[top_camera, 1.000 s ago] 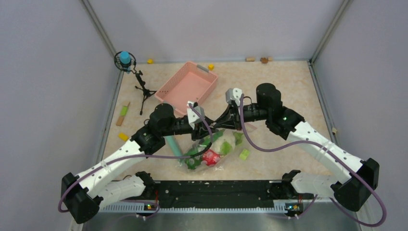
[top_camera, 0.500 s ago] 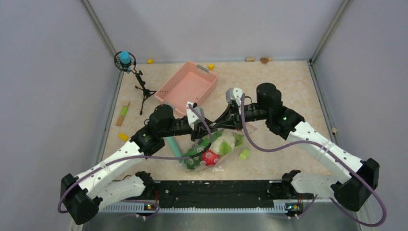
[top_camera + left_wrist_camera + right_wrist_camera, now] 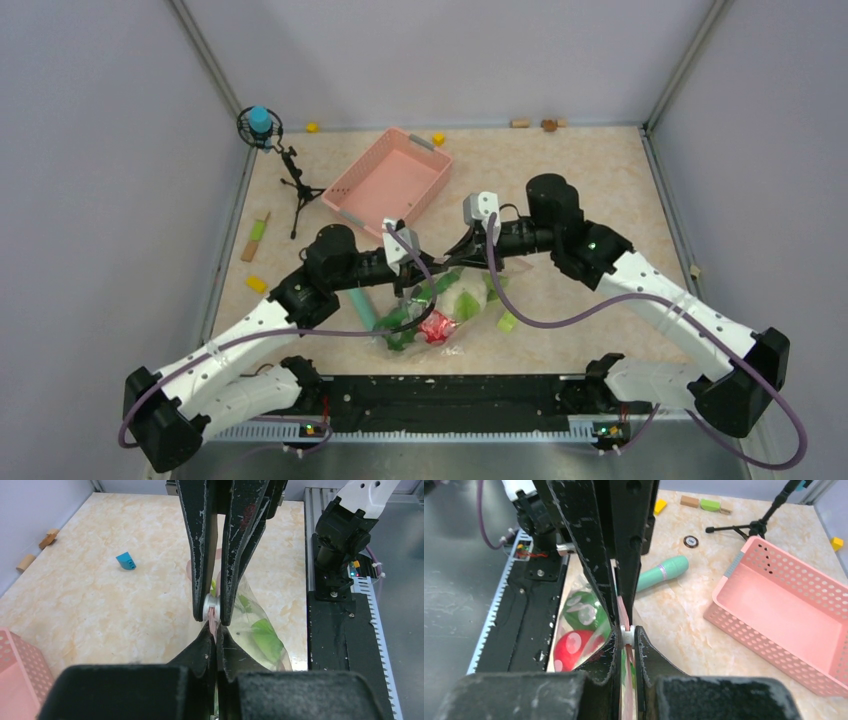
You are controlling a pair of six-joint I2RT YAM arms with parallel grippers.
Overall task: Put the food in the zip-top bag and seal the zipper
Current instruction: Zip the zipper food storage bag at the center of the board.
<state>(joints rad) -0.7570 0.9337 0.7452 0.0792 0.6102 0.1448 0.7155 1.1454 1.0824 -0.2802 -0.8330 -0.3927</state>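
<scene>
The clear zip-top bag [image 3: 462,328] hangs from its mouth in front of the arm bases. Inside it are the food pieces: a red tomato [image 3: 436,327], white cauliflower [image 3: 466,300] and dark green leaves [image 3: 400,330]. My left gripper [image 3: 428,274] is shut on the pinkish zipper [image 3: 214,622] strip. Facing it tip to tip, my right gripper [image 3: 447,264] is shut on the zipper's white slider [image 3: 625,635]. In the right wrist view the tomato [image 3: 571,650] and a green piece [image 3: 584,612] show through the plastic below the strip. The bag [image 3: 257,630] bulges to the right of my left fingers.
A pink basket [image 3: 385,180] stands behind the grippers, with a small tripod [image 3: 292,180] to its left. A teal stick [image 3: 362,305] lies under the left arm. A yellow-green block [image 3: 508,321] sits right of the bag, and small blocks dot the table edges.
My left gripper has closed onto the zipper strip. Both grippers and the bag's mouth have hardly moved.
</scene>
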